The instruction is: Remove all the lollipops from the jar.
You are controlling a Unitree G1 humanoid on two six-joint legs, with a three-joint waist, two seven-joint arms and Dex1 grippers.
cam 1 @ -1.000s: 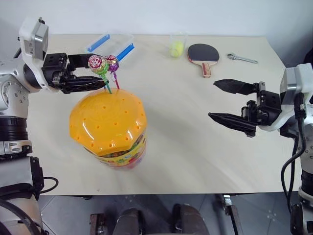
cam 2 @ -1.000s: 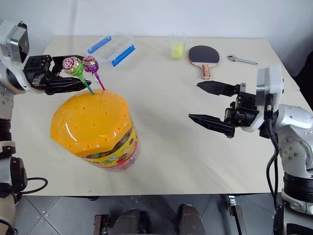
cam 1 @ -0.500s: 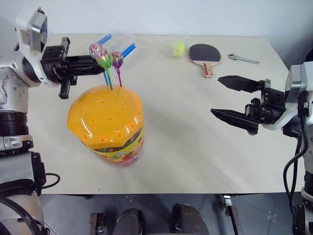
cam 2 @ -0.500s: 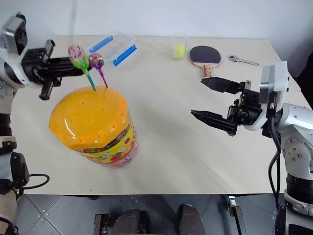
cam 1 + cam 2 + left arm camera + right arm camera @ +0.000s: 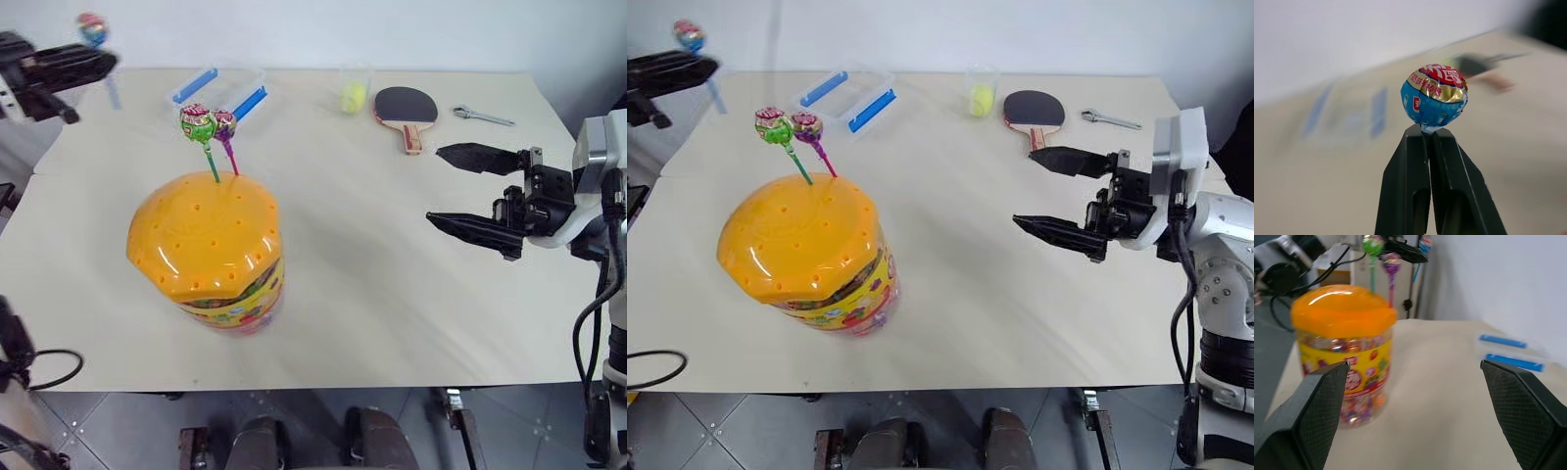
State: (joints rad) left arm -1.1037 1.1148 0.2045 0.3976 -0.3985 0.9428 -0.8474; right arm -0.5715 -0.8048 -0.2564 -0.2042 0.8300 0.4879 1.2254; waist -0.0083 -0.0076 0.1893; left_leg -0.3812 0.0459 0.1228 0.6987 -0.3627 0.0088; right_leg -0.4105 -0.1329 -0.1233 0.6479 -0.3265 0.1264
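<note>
Up close, left wrist view showing left claw [image 5: 1430,139] pinching red-blue lollipop [image 5: 1434,96]; head views showing green lollipop [image 5: 197,124] and purple lollipop [image 5: 224,123] sticking from jar [image 5: 211,250] on bench [image 5: 392,235]; right claw [image 5: 453,187] gaping, holding nothing.

Left pincer [image 5: 93,67] arm cut off at edge, table [image 5: 1528,147] blurred
</note>
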